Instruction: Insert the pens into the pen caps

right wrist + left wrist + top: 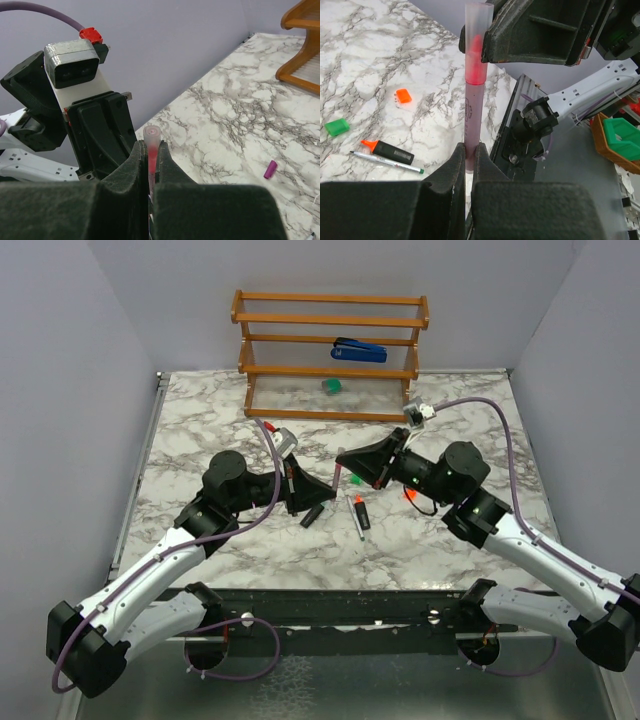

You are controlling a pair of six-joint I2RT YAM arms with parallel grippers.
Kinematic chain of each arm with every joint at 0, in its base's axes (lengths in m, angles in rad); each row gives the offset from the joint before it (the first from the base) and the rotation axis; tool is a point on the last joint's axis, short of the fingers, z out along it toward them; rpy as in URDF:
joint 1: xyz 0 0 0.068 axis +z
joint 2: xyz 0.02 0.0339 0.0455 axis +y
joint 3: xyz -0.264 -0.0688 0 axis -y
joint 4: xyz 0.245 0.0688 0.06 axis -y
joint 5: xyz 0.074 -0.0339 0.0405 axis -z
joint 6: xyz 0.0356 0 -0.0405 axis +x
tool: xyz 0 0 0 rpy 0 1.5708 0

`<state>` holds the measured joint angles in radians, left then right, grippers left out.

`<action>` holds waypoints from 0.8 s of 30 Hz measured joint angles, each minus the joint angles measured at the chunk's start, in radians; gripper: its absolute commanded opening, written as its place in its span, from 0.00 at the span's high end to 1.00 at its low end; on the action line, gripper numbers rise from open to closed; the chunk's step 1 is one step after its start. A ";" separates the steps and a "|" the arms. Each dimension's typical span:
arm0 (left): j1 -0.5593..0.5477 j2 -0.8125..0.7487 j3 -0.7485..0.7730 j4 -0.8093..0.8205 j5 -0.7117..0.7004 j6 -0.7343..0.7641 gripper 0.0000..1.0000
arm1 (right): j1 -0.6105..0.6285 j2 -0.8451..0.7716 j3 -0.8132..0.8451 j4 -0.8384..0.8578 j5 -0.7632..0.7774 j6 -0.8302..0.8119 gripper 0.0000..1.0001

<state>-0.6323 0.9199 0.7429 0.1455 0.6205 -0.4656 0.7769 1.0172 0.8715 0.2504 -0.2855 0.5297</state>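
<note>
Marble table [200,420] below us, and we have the pink pen [471,115] clamped in the left gripper [469,150], its tip inside the pale pink cap [473,20] that the right gripper [150,150] pinches. One pairing nearly seated, we judge; three remain. Left wrist view shows the orange-tipped marker [390,150], grey pen [385,161], orange cap [403,95] and green cap [336,126] lying loose; only the right wrist view catches the magenta cap [270,169].
</note>
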 measured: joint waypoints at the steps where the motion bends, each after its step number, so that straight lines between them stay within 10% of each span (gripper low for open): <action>1: 0.000 0.002 0.004 -0.007 0.000 0.004 1.00 | 0.002 0.001 -0.002 0.005 0.002 0.000 0.99; 24: 0.002 0.001 0.008 -0.080 -0.007 0.025 1.00 | 0.047 0.025 -0.069 0.103 0.054 0.000 0.99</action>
<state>-0.6300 0.9211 0.7506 0.0658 0.6132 -0.4408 0.8238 1.0424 0.8024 0.3534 -0.2314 0.5293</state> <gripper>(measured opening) 0.022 0.045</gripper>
